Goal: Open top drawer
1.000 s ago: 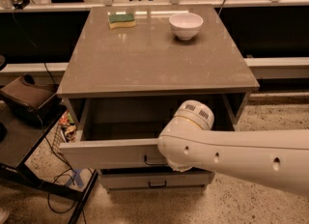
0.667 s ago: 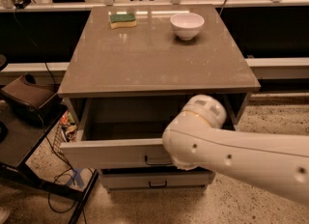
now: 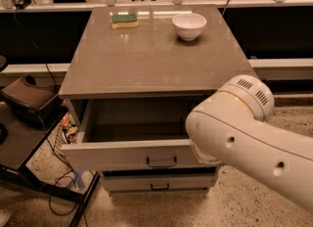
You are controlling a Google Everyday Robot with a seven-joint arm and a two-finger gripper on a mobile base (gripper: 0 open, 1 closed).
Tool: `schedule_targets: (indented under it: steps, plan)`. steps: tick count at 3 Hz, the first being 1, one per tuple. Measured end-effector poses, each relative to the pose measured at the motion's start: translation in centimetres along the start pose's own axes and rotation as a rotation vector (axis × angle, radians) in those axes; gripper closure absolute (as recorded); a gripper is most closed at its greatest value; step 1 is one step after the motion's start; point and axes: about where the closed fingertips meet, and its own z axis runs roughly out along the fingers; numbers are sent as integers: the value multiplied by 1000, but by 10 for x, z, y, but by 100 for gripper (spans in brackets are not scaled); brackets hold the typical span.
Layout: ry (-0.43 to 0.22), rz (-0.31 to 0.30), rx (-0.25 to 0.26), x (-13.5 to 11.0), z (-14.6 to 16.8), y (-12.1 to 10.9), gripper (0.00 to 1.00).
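Observation:
The top drawer (image 3: 122, 153) of the grey cabinet is pulled out. Its light grey front faces me, its small black bar handle (image 3: 162, 162) is in plain sight, and its plain grey inside (image 3: 137, 123) looks empty. My white arm (image 3: 244, 133) comes in from the lower right and covers the drawer's right end. My gripper is hidden behind the arm, somewhere by the right end of the drawer front. A lower, shut drawer (image 3: 132, 183) with its own black handle sits under the open one.
On the cabinet top (image 3: 151, 59) stand a white bowl (image 3: 189, 25) at the back right and a green-and-yellow sponge (image 3: 124, 20) at the back left. A black stand carrying a brown object (image 3: 29, 99) is close on the left. Cables lie on the floor below it.
My arm has swung to the right, away from the middle of the drawer front, so the handle now shows. The drawer stays pulled out by the same amount.

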Motion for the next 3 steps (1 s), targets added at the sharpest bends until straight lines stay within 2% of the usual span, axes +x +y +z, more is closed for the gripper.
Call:
schedule_targets:
  steps: [1,2,3]
  plan:
    - [0,4,6,1,5,-6,100]
    - [-24,28,68,19,18,-42,100]
    - [-57,59,109,48,39,-93,100]
